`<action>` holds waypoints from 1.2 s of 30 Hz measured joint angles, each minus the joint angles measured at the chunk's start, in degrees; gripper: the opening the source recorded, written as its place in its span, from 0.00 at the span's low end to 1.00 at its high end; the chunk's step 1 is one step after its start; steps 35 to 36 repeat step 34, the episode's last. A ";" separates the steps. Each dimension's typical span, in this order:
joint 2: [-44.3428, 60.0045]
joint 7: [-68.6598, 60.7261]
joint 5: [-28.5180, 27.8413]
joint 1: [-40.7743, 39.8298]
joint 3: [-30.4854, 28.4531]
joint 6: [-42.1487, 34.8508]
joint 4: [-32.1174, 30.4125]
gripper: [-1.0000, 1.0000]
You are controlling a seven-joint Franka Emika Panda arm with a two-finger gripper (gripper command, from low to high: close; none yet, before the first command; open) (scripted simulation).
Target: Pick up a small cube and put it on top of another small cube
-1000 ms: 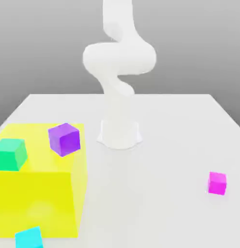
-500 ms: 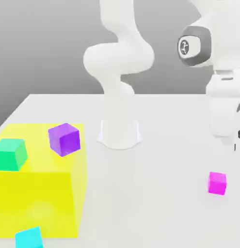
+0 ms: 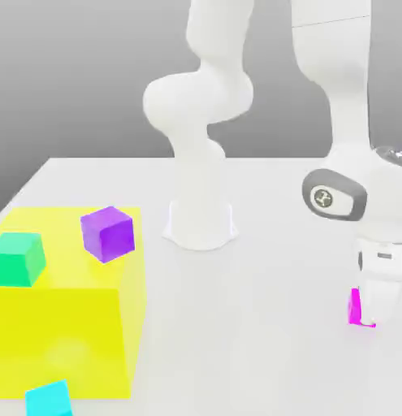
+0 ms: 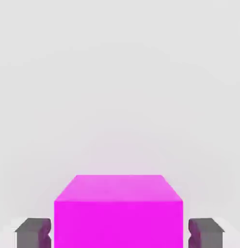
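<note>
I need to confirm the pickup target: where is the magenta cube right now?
The magenta cube sits on the table at the exterior view's right, between the fingers of the gripper, far from the yellow block.

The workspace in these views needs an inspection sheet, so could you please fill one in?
Surface: white table, plain.
Job's things: magenta cube on the table at the exterior view's right; purple cube and green cube on top of a yellow block; cyan cube in front of that block.
Clutter: nothing seen.
Grippers: claw shut on the magenta cube, a finger at each side.
Cables: nothing seen.
Surroundings: grey backdrop; white arm base at the table's middle.
</note>
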 joint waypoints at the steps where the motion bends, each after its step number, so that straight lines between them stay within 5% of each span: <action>1: 0.00 0.04 -0.04 0.00 0.01 -0.02 0.00 0.00; 9: -10.68 -5.15 6.66 -3.38 4.49 -8.51 -2.11 0.00; 26: -28.14 -23.89 9.68 -43.06 -19.31 -48.40 21.19 0.00; 30: -26.79 -26.51 10.30 -46.92 -23.37 -46.98 20.73 0.00; 31: -25.94 -26.76 10.50 -47.26 -23.56 -45.10 19.65 1.00; 36: -25.94 -26.77 10.51 -47.27 -23.56 -45.10 19.65 1.00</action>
